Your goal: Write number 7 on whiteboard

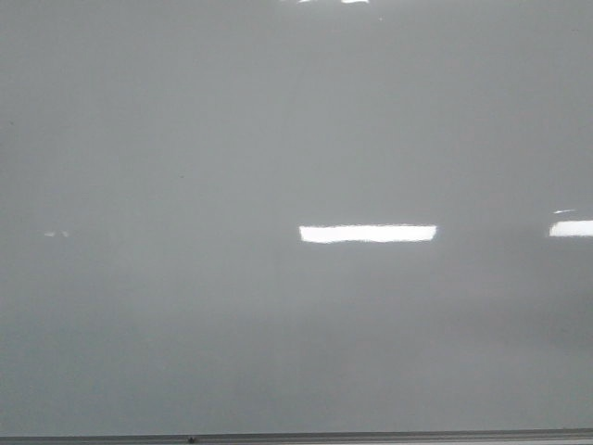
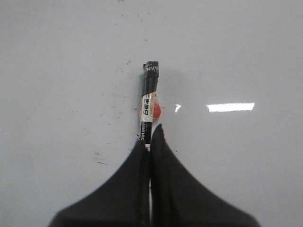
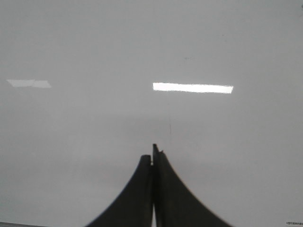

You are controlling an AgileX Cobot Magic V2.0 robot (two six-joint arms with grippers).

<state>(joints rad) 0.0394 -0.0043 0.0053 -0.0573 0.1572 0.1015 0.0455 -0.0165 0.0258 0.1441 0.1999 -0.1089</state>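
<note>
- Whiteboard (image 1: 185, 139) fills the front view: no black stroke on it anywhere, only bright light reflections (image 1: 368, 234) and the thin grey frame edge (image 1: 371, 436) along the bottom.
- The number 7 is not on the board in any view, so writing hasn't started, as far as the pictures show.
- Left gripper (image 2: 150, 142): fingers clamped around a black marker (image 2: 149, 106) with a red-and-white label; the marker sticks out past the fingertips toward the board.
- Can't tell whether the marker's end touches the surface, or whether the cap is on or off.
- Left wrist view shows small dark specks (image 2: 99, 158) on the board near the marker: look like old residue, not a figure.
- Right gripper (image 3: 152, 153): fingers pressed together, nothing between them, pointed at bare board.
- Neither arm appears in the front view.
- Judgement: marker is in hand; still to do are the top bar and the slanted stem, i.e. the whole figure.
</note>
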